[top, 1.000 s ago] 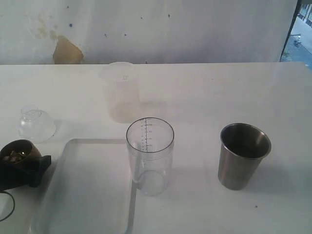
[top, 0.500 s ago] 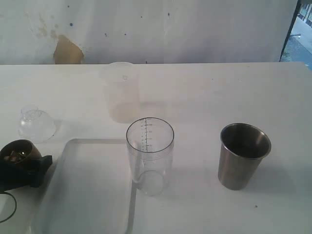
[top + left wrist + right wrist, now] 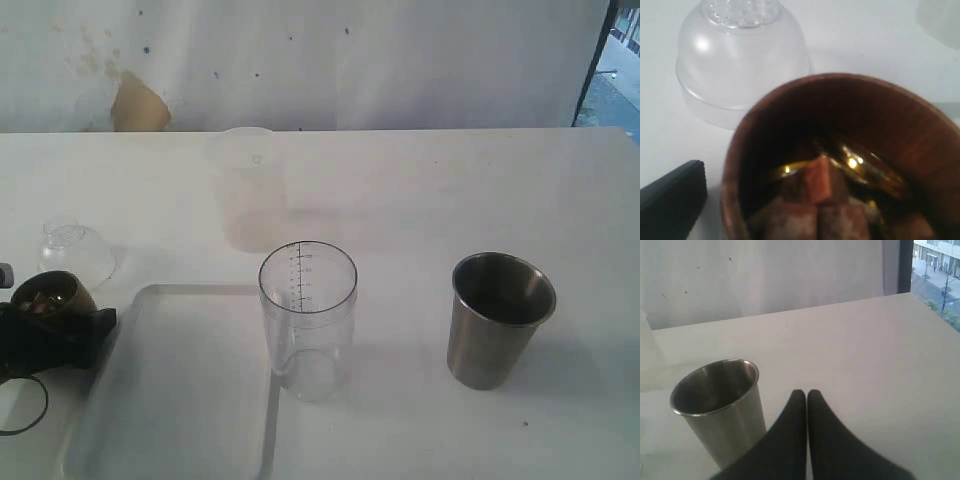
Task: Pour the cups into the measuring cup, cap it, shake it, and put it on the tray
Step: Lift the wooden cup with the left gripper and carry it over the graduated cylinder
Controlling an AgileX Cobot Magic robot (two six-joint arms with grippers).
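- Whitewashed wall [image 3: 400, 60] closes the scene at 12 o'clock, with a brownish patch [image 3: 138, 103] toward 11 o'clock and a strip of window [image 3: 615, 70] at 2 o'clock.
- White desk [image 3: 450, 190] fills the rest of the exterior view and carries everything.
- Tray [image 3: 180, 400], shallow and white, lies flat at 7 o'clock.
- Measuring cup [image 3: 308, 320] stands upright just below the middle of the desk, right beside the tray's rim at the tray's 3 o'clock. Its black scale faces 12 o'clock. Whether it touches the rim I cannot tell.
- Steel tumbler [image 3: 497, 320] stands upright at 4 o'clock, mouth up, well apart from the measuring cup.
- Frosted cup [image 3: 245, 190] stands at 12 o'clock of the measuring cup, near the desk's far edge.
- Left claw [image 3: 60, 325], black, sits at 8 o'clock just beside the tray's 9 o'clock rim. It is spread wide around the wooden cup, not yet holding it. 1 ribbed finger [image 3: 670, 200] shows against the cup's side in the left wrist view.
- Right claw [image 3: 806, 392] is clenched, its 2 dark fingertips pressed together with nothing between them, well away from the steel tumbler [image 3: 720, 405], out of the exterior view.
- Domed lid [image 3: 75, 252], clear, rests on the desk at 9 o'clock, near the wooden cup.
- Wooden cup [image 3: 55, 292], brown and rounded, is at 8 o'clock within the open left claw, mouth tilted up.
- Brown chunks [image 3: 825, 200] and a few shiny gold pieces lie inside it.
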